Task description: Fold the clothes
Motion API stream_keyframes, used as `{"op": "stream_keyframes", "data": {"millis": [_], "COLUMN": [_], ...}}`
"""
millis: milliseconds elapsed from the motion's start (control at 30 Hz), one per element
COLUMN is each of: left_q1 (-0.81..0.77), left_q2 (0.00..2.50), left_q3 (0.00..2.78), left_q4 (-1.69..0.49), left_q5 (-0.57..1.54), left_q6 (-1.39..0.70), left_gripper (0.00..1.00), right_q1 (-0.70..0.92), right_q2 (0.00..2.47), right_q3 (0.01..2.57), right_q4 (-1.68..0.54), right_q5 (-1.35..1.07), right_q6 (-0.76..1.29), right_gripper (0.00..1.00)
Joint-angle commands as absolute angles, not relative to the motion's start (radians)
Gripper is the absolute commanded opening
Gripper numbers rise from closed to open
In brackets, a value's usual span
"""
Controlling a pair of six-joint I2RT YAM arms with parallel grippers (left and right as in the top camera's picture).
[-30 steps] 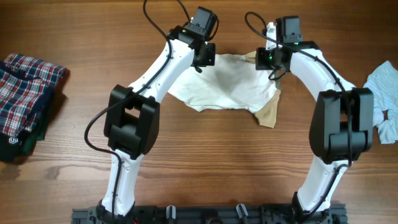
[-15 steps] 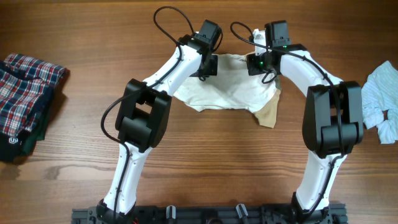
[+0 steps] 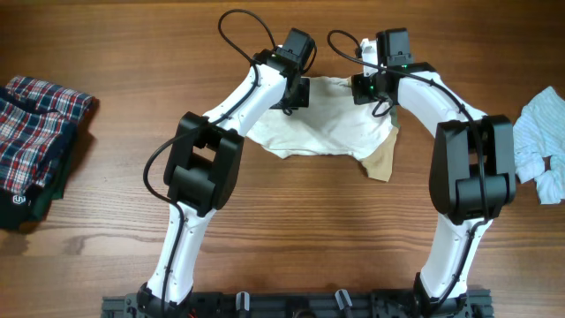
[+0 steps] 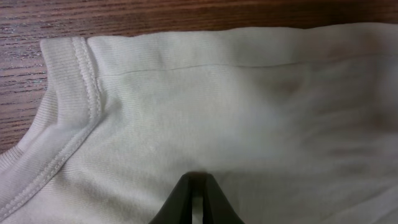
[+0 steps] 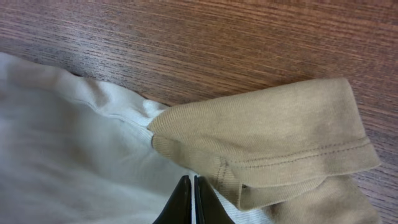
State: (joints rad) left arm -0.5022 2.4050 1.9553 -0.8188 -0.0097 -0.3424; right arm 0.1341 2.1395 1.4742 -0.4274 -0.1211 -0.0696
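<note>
The cream-white shirt (image 3: 327, 124) lies bunched on the wooden table at the back centre, with a tan patch (image 3: 380, 162) at its front right corner. My left gripper (image 3: 296, 91) is at its back left edge, and my right gripper (image 3: 369, 88) at its back right edge. In the left wrist view the fingers (image 4: 196, 180) are closed and empty, resting on the cream cloth (image 4: 249, 106) below a ribbed hem. In the right wrist view the fingers (image 5: 191, 180) are closed and empty, just over the cream cloth (image 5: 62, 143) beside a tan sleeve (image 5: 267, 143). The pale blue striped garment (image 3: 543, 146) lies crumpled at the right edge.
A pile of folded plaid clothes (image 3: 35, 141) sits at the left edge of the table. Bare wood (image 3: 300, 212) runs between the shirt and the arm bases at the front.
Both grippers moved inward toward each other along the shirt's back edge between one second and half a second ago. Since then the left one has stayed still and the right one has moved slightly. The shirt's outline looks unchanged.
</note>
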Motion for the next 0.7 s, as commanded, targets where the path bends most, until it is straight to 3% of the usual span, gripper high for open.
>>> {"op": "stream_keyframes", "data": {"millis": [0,667], "left_q1": [-0.503,-0.503], "left_q2": [2.436,2.436], "left_q3": [1.947,1.947], "left_q4": [-0.823,-0.857], "left_q5": [-0.005,-0.005], "left_q6": [-0.352,-0.352], "left_gripper": [0.08,0.11], "right_q1": [0.133,0.130], "right_q2": [2.184,2.218], "right_q3": [1.470,1.471], "right_q4": [-0.425,-0.041], "right_q5": [-0.100,0.028], "right_q6": [-0.049,-0.049], "right_gripper": [0.04,0.06]}}
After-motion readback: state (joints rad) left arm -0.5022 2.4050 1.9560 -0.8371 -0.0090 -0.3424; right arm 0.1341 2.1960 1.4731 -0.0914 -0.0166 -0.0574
